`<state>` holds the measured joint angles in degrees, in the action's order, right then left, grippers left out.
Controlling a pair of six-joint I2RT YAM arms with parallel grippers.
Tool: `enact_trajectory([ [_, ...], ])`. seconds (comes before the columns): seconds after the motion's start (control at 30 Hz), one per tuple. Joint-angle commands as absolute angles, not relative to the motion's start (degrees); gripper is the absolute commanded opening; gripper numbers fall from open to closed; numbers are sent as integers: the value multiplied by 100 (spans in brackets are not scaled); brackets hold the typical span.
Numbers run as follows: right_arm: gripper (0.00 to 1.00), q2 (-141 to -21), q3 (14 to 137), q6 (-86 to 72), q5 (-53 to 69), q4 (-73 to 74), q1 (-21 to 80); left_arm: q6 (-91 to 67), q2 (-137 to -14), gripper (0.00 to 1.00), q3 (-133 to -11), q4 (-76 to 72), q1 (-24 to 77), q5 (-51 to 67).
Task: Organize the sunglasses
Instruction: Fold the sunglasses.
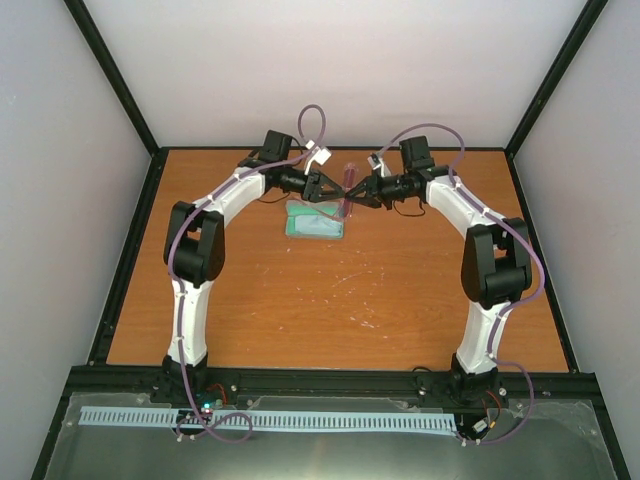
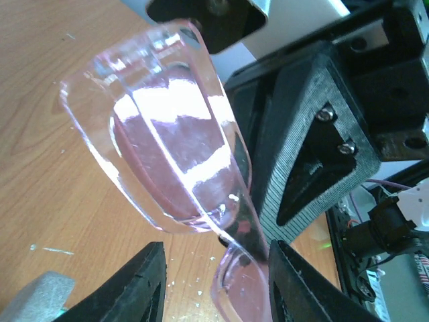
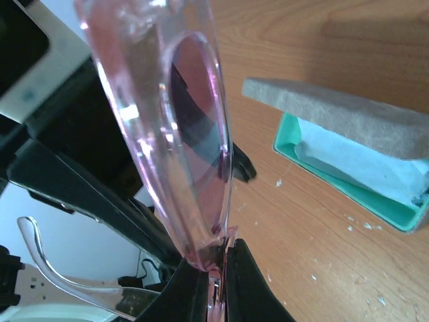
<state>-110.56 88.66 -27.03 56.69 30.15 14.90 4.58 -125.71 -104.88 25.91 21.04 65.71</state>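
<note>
The sunglasses [image 1: 348,186], pink-purple and translucent, are held in the air between my two grippers, above the right end of the open case [image 1: 314,224]. My right gripper [image 3: 214,258] is shut on the frame's bridge, and one lens [image 3: 194,114] rises above its fingers. My left gripper [image 2: 216,247] is open, with its two fingers on either side of the lower lens [image 2: 244,288]; the upper lens [image 2: 161,134] fills that view. In the top view the left gripper [image 1: 328,188] and right gripper [image 1: 362,190] face each other closely.
The grey case lies open on the wooden table, its lid [image 3: 335,113] raised over a green tray [image 3: 348,191] holding a pale blue cloth [image 3: 365,159]. A corner of the case [image 2: 37,295] shows below my left gripper. Black frame rails [image 1: 330,150] edge the table.
</note>
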Motion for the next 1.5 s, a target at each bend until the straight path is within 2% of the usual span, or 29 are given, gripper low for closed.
enact_trajectory([
  [0.0,3,-10946,9079,-2986,6345,2359,1589,464,-12438,43,-10451,2532,2206,6508],
  [0.27,3,-10719,8683,-2192,6046,3357,1505,475,-12115,42,-10340,2512,1655,6040],
  [0.37,3,-10622,8575,-2127,6088,3411,1504,696,-11918,32,-9985,2573,1359,5813],
  [0.5,3,-10662,8710,-2109,6094,3457,1503,745,-11583,5,-9281,2488,1005,5669],
  [0.53,3,-10694,8760,-2126,6066,3462,1503,784,-11473,1,-9109,2472,948,5657],
  [0.97,3,-11684,10052,-2765,5811,3193,1496,1981,-9865,0,-7292,2994,1120,5995],
  [1.2,3,-11862,10242,-2685,5697,3313,1827,1542,-9578,1,-7185,2691,1757,6396],
  [1.47,3,-11608,9841,-2644,5763,3108,2248,1056,-10077,2,-7748,2216,1784,6437],
])
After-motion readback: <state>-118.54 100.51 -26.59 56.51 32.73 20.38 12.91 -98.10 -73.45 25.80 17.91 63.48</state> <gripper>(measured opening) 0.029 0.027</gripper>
